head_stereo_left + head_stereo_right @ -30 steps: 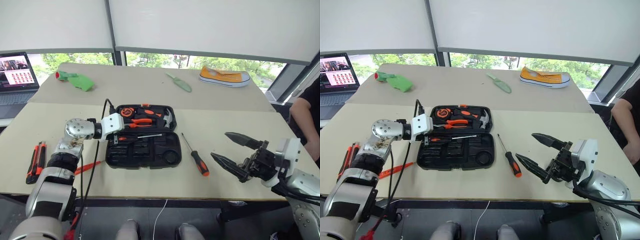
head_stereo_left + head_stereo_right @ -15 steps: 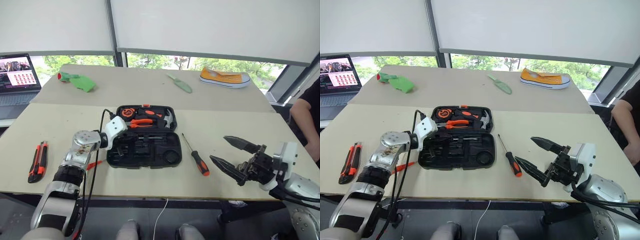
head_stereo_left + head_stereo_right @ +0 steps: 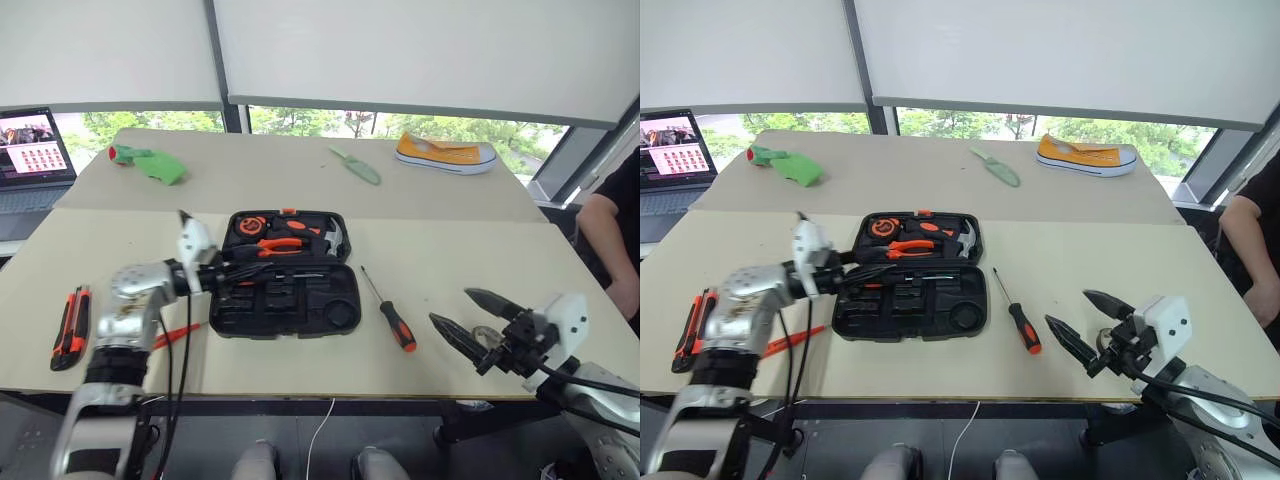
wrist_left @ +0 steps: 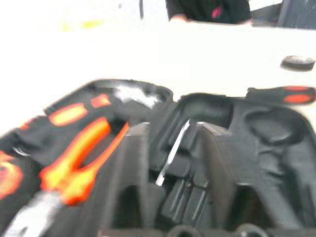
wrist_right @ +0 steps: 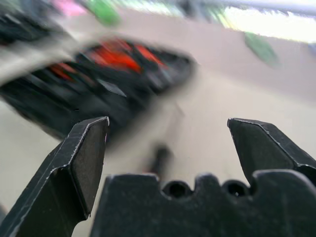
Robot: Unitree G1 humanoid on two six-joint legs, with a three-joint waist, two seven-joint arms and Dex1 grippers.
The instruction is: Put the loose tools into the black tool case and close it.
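Your left claw has drawn back from the case, fingers apart, empty; a slim tool is now seated. Right claw stays spread.

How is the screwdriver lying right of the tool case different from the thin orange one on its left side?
The black-orange screwdriver has a thick two-coloured handle and a bare metal shaft; the thin orange screwdriver looks orange all along and much slimmer. The first lies in plain sight beside the black tool case; the second is partly hidden behind the left arm and its cables. Both lie loose on the table, outside the case.
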